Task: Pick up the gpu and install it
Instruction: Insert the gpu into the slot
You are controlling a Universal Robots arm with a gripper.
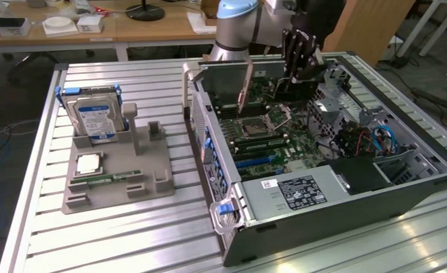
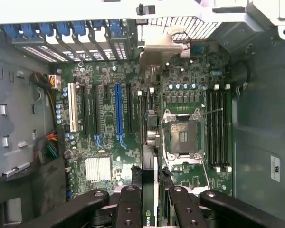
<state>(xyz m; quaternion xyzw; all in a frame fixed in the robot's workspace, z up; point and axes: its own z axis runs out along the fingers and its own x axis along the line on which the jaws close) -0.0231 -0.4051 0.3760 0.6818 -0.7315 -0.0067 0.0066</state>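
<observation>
- Up near 1 o'clock in the exterior view, the gripper (image 1: 295,68) is closed on one end of the gpu (image 1: 227,77).
- The gpu hangs on its edge over the far side of the open computer case (image 1: 405,182). It is above the green board and not in any slot. From the gripper it reaches toward 9 o'clock, to the back wall of the case.
- At 9 o'clock from the case, the grey tray (image 1: 125,162) sits on the tabletop (image 1: 132,244). It holds the hard drive (image 1: 94,114) and the memory stick (image 1: 106,178), well apart from the work.
- Looking down from the wrist view, the black fingers (image 2: 128,209) squeeze the gpu (image 2: 150,133) from both sides. The card shows edge-on, like a thin line. It runs from the gripper to its silver bracket (image 2: 161,50).
- A long blue slot (image 2: 118,107) lies beside that line, on the side away from the CPU socket (image 2: 183,135).
- I think the job right now is lining up.
  - The thin line should sit right over its slot and run the same way, not crooked.
  - The bracket should meet the gap in the back wall.
  - A tilted card could bump the small parts on the board, so slow and straight seems best.
</observation>
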